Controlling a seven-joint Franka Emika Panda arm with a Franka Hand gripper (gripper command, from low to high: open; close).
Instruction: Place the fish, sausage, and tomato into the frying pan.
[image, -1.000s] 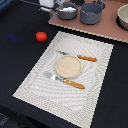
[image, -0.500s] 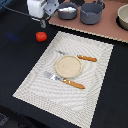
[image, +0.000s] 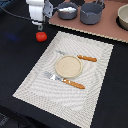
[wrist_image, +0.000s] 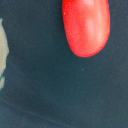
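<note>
Change: since half a second ago we see the gripper (image: 38, 23) has dropped lower and shifted toward the tomato (image: 41, 36); a second ago only its tip showed at the far edge. Mat, plate and cutlery unchanged.
Gripper: white body hangs just above the tomato on its far side, near the far-left corner of the table (image: 15, 55). We cannot tell how far the jaws are apart; fingers not resolved in either view. Nothing visibly held.
Tomato: red ball on the dark tabletop, just off the far-left corner of the striped placemat (image: 95, 65), not touching it. At the top of the wrist view (wrist_image: 86, 27), looks stretched there.
Frying pan: we read the shallow dark grey pan (image: 68, 11) on the brown board (image: 107, 29) at the far edge; something white lies in it, too blurred to name.
Pot: deeper grey pot (image: 92, 13) just beside the pan, toward the exterior view's right.
Placemat: tan plate (image: 68, 66) in the middle, fork (image: 64, 80) on its near side, second orange-handled utensil (image: 79, 56) on its far side.
Sausage: we cannot pick it out.
</note>
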